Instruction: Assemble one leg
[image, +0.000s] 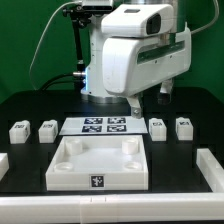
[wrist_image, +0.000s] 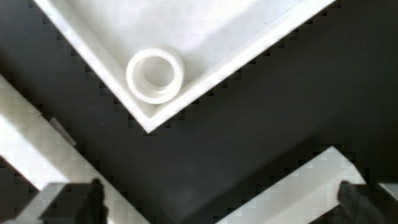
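Four legs stand on the black table in the exterior view, two toward its left (image: 18, 129) (image: 48, 128) and two toward its right (image: 157, 126) (image: 183, 126). Each is a small white post with a tag. The large white tray-like piece (image: 72, 172) lies in the middle front. My gripper (image: 134, 103) hangs under the white arm, above the table by the tray's front right corner, away from every leg. In the wrist view my gripper (wrist_image: 210, 202) is open and empty, its dark fingers (wrist_image: 71, 203) wide apart. That view shows a tray corner (wrist_image: 240, 35) with a round socket (wrist_image: 155, 75). No leg shows there.
The marker board (image: 104, 126) lies flat between the two pairs of legs. White rails border the table at the front (image: 110, 206), at the exterior view's right (image: 209, 168) and at its left (image: 3, 160). White bands (wrist_image: 267, 190) cross the wrist view; I cannot tell what they are.
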